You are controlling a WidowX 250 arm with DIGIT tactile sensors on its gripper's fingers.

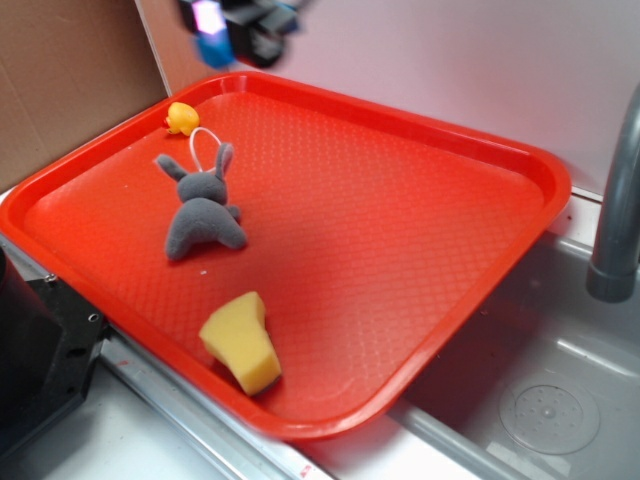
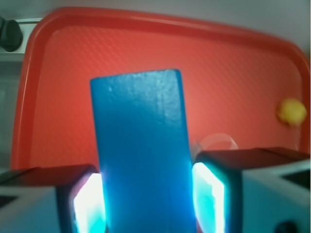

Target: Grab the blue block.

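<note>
Pincer (image 2: 148, 204) pinches blue block (image 2: 141, 150) between both pads, raised above red tray (image 1: 480, 150), upper left of frame.

Block (image 2: 141, 150) in end effector (image 2: 148, 204), above tray (image 1: 500, 200).

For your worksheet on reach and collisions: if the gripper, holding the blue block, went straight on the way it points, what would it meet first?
Probably bare tray floor. In the wrist view the gripper holds the blue block pointing at the red tray; nothing lies ahead. Depth is unclear.

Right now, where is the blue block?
The blue block is clamped in the hand, lifted above the middle part of the red tray, well away from the yellow duck.
</note>
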